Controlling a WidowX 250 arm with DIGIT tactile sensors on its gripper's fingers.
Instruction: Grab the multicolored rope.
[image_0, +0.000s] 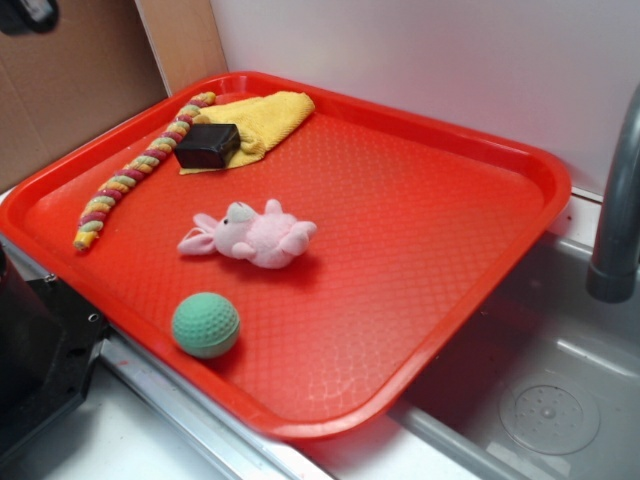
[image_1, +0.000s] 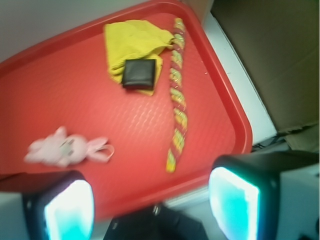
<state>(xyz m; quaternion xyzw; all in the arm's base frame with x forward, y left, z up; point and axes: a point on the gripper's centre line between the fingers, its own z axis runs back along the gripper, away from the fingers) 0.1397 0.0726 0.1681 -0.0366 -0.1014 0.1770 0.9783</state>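
Rope: I see the multicolored rope lying almost straight along the left side of the red tray, one end near the tray's far rim just beside the yellow cloth, the other end toward the near-left rim.
Rope from the wrist view: it runs down the right part of the tray, well above my fingers and touched only by the cloth's edge near its far end.
End effector: the end effector sits at the bottom of the wrist view with its two pads spread wide apart and nothing between them; it hangs high by the tray's left corner, clear of every item.
Cloth: crumpled in the far-left corner, with a black block resting on its near edge.
Bunny: the pink plush bunny lies on its side near the tray's middle, apart from the rope.
Ball: a green dimpled ball rests near the tray's front rim, nearer than the bunny.
Surroundings: the tray rests partly over a metal sink, with a grey faucet at the right.
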